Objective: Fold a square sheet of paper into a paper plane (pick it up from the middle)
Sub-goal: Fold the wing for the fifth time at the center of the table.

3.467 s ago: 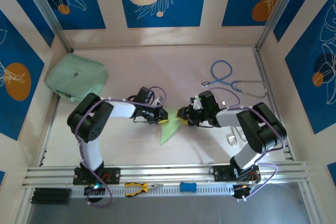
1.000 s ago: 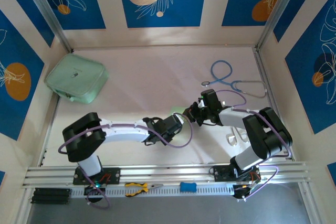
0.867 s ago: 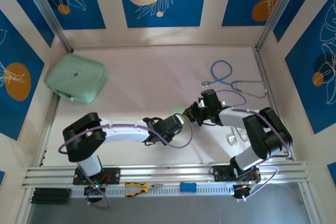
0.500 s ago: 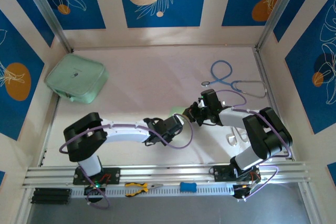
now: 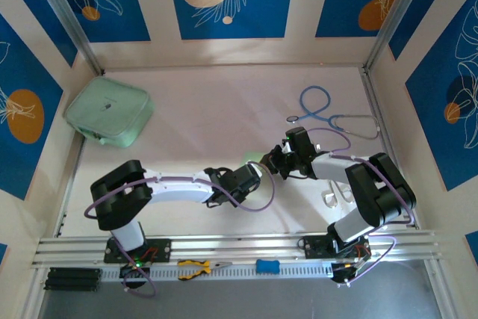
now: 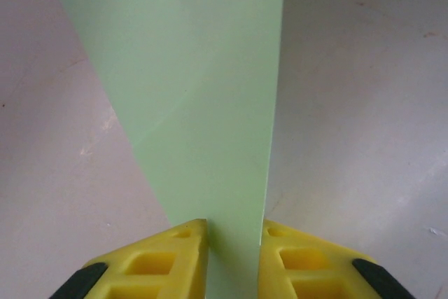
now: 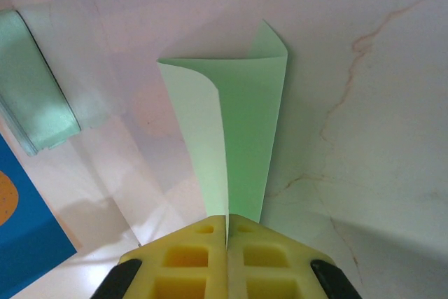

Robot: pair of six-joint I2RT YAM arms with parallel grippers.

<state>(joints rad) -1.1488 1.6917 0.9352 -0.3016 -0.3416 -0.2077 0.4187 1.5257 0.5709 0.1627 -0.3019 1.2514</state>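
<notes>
The sheet of paper (image 7: pixel 241 145) is sitting right at the middle of the table (image 5: pixel 209 110), held up between the two arms, and from above a small light-green patch of it (image 5: pixel 254 159) is peeking out. It is looking thin, matte and smooth, and it is folded long and narrow. In the right wrist view one paler layer is curling over the other, and the far end is finishing in a sharp corner. The right gripper (image 7: pixel 227 218) is pinching it, with its yellow fingers (image 7: pixel 189 253) pressed flush together and the paper rising straight out of the seam.

In the left wrist view the same paper (image 6: pixel 203 103) is fanning out wider as it runs away, its right edge ruler-straight and a faint crease crossing it. The left gripper (image 6: pixel 233 232) is standing narrowly parted, with the strip running through the gap between its blocky yellow fingers (image 6: pixel 175 260). I cannot tell whether they are squeezing it.

The tabletop is showing pale and glossy with thin marble-like veins. Off at the far left corner a padded mint-green pouch (image 5: pixel 110 113) is lying flat.
</notes>
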